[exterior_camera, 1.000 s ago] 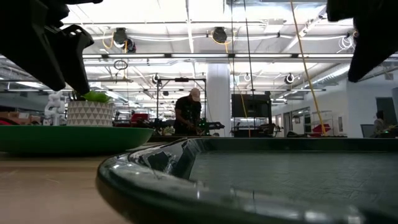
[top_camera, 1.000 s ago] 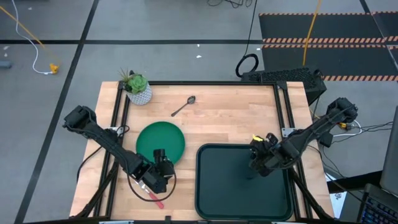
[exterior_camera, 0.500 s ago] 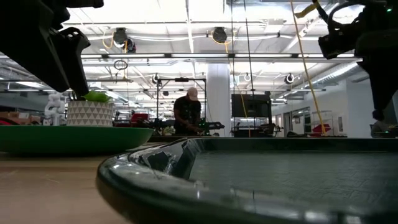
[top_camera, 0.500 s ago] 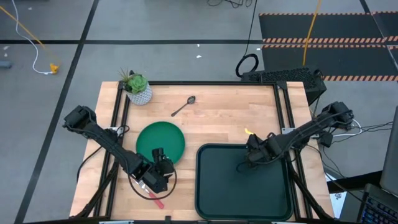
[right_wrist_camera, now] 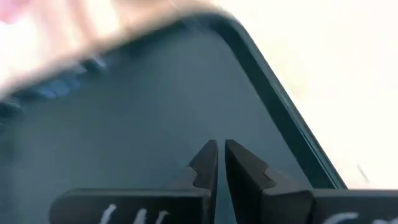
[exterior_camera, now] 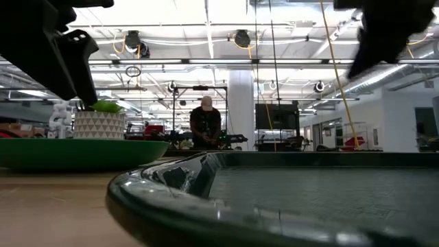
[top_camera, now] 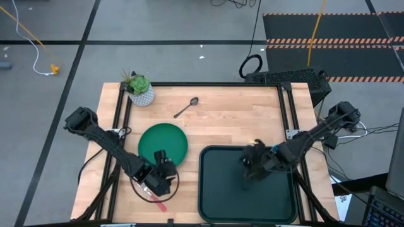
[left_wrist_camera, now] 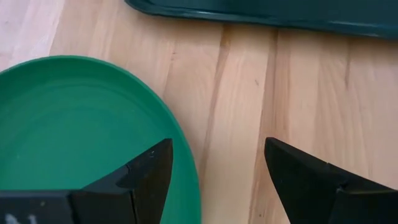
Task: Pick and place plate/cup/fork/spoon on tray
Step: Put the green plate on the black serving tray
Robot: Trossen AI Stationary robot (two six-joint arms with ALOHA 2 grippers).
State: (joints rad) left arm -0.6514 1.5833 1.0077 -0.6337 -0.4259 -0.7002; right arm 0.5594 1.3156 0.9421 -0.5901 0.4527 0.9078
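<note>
Lower right of the high view: we list the tray (top_camera: pixel 247 211), with the right gripper (top_camera: pixel 247 169) over its upper half, fingers nearly together, gripping nothing. Left of the tray we log the plate (top_camera: pixel 163 143); the left gripper (top_camera: pixel 165 165) sits at its lower edge, fingers spread, empty. Spoon (top_camera: pixel 186 108) upper centre; fork (top_camera: pixel 157 201) lower left; cup unseen.

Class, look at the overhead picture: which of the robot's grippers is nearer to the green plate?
Left. The left gripper sits at the plate's near edge, fingers open; the right gripper is shut, over the tray.
</note>
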